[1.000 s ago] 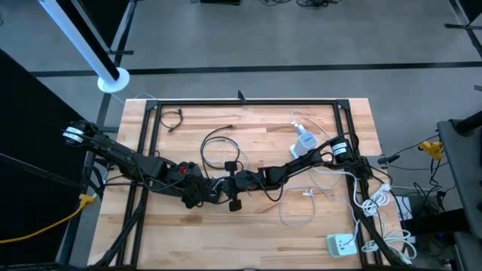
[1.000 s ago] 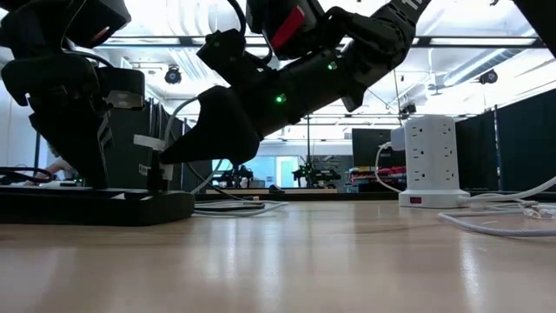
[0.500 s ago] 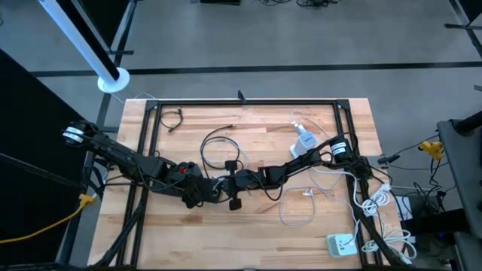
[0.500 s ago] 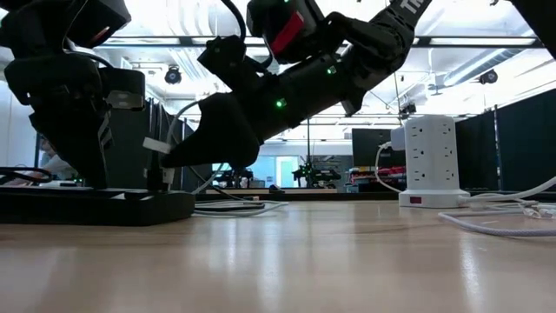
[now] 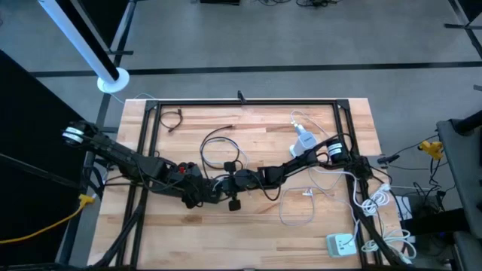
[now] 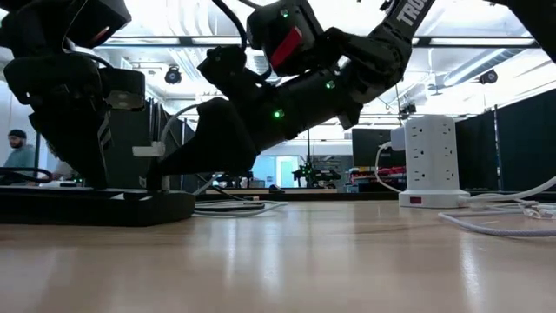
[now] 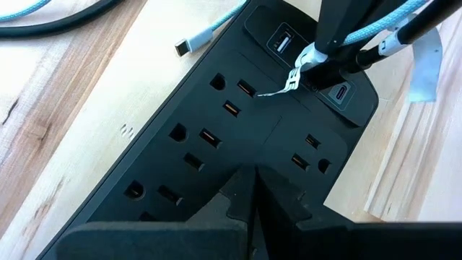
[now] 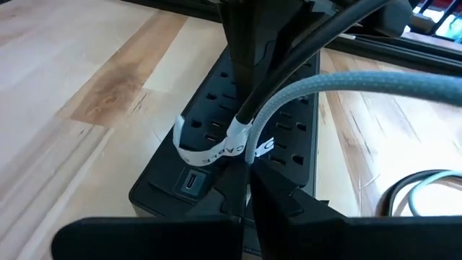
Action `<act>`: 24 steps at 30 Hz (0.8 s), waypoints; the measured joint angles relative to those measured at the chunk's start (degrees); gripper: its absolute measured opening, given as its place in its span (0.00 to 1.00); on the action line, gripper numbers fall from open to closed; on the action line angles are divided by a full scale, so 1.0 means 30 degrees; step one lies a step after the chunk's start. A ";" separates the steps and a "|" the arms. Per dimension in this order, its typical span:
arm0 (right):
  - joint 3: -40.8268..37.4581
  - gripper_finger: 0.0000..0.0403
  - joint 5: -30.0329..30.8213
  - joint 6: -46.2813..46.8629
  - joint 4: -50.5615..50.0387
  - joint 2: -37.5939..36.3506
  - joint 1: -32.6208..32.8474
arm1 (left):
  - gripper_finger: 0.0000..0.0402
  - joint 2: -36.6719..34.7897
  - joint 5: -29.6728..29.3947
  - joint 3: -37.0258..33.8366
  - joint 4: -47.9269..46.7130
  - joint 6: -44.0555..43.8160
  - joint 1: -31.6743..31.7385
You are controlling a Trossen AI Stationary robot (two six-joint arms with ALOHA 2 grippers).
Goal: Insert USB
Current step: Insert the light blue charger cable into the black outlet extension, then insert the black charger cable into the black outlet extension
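USB plug [image 7: 318,67] poised at the port end of the black power strip [image 7: 189,155].

High view: left gripper [image 5: 202,194] and right gripper [image 5: 228,185] almost meeting at about the centre of the table [image 5: 263,120]; white socket tower [image 5: 303,141] off at two o'clock. Low view: left gripper planted on the strip at nine o'clock, probably to pin it against the push; "TR" legible on the right arm, the rest cut off. Left wrist view: left fingers closed tip to tip on nothing, pressing the strip; plug clamped in the right fingers between a USB-A port [image 7: 283,42] and a USB-C port [image 7: 339,93], seating not discernible. Right wrist view: braided cable [image 8: 346,83] trailing clear of the ports; white tag [image 8: 209,152] wrapped round the black cable beside it, lettering perhaps "CARE", uncertain.
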 joint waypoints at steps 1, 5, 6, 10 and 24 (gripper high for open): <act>0.0000 0.00 0.0000 -0.0123 0.0000 -0.0043 0.0013 | 0.01 0.0000 0.0000 0.0000 -0.0006 0.0000 0.0000; 0.0066 0.00 0.0051 -0.0490 -0.0241 -0.0270 0.0036 | 0.01 0.0000 -0.0007 0.0000 -0.0006 0.0028 0.0000; 0.0066 0.00 0.0044 -0.0475 -0.0327 -0.0356 0.0036 | 0.01 0.0000 -0.0011 0.0000 -0.0006 0.0003 0.0000; 0.0047 0.07 -0.0018 -0.0256 -0.1798 -0.1054 0.0036 | 0.01 0.0000 -0.0015 0.0003 0.0015 -0.0036 0.0000; -0.0029 0.52 -0.0040 0.0825 -1.0962 -0.6095 0.0477 | 0.01 -0.0269 0.0896 0.0698 -0.0799 -0.0010 -0.0001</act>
